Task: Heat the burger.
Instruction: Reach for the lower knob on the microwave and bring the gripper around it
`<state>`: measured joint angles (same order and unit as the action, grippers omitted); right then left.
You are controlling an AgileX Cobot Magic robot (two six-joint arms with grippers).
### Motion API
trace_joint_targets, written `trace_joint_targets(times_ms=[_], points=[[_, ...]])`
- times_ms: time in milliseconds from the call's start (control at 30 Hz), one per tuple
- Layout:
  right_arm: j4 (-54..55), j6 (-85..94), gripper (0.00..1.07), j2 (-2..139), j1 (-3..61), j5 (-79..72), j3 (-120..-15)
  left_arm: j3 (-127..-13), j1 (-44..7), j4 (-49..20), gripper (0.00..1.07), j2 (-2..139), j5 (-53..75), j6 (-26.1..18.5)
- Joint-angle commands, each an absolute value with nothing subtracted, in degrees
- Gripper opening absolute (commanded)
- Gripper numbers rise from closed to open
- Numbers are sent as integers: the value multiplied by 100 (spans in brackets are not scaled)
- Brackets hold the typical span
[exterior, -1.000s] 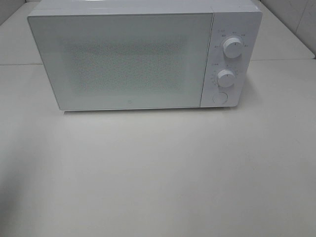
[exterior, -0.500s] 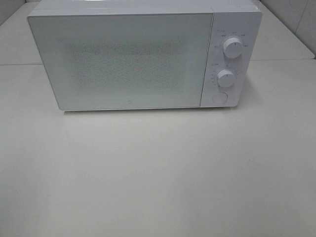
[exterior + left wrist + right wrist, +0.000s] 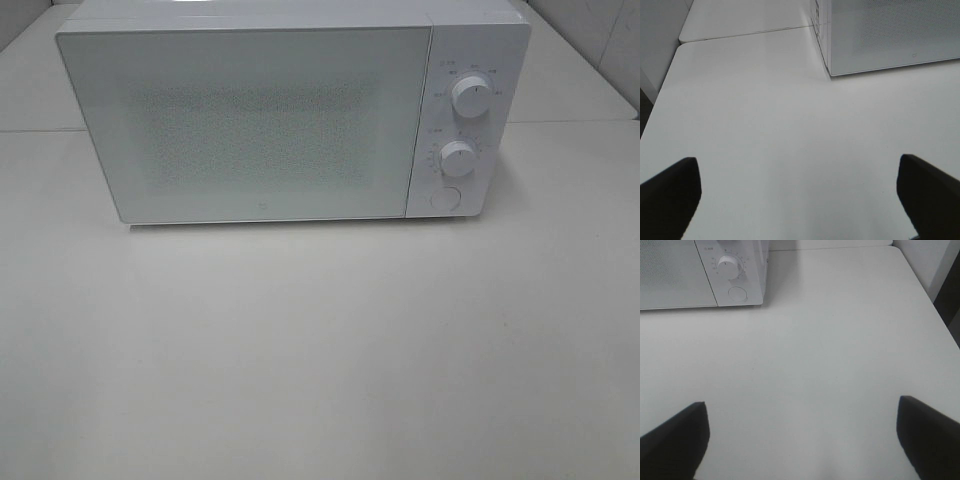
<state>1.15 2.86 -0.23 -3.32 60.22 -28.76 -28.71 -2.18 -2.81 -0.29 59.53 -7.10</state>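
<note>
Nearest, the left claw (image 3: 797, 175) and the right claw (image 3: 801, 405) both hang with jaws spread wide and nothing between them, over bare white counter (image 3: 320, 350). Beyond stands the microwave (image 3: 260, 120), its door (image 3: 240, 125) shut. The burger shows in no view (it may sit behind the speckled door, which cannot be seen through). That is the first risk: running the oven with nothing inside. Next, a push on the round button (image 3: 445, 198) could shove the light-looking body back across the smooth counter rather than release the door. Wide jaws nearing the lower knob (image 3: 458, 158) could also clip the upper knob (image 3: 470, 96) close above it and upset the setting.
</note>
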Motion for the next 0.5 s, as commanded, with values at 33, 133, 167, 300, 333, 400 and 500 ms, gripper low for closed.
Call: trace_joint_targets(times_ms=[33,133,167,300,333,400,500], points=[[143,332,98,-126,-355,6050,-2865,-2842,-195,-338,100,-86,5913,-659],[143,332,98,-126,-355,6050,-2865,-2842,-195,-338,100,-86,5913,-659],[143,332,98,-126,-355,6050,-2865,-2842,-195,-338,100,-86,5913,-659],[143,332,98,-126,-355,6050,-2865,-2842,97,-332,100,-109,5913,-636],[143,332,98,-126,-355,6050,-2865,-2842,149,-332,100,-160,5913,-636],[143,332,98,-126,-355,6050,-2865,-2842,206,-338,100,-178,5913,-636],[143,332,98,-115,-355,6050,-2865,-2842,206,-338,100,-178,5913,-619]])
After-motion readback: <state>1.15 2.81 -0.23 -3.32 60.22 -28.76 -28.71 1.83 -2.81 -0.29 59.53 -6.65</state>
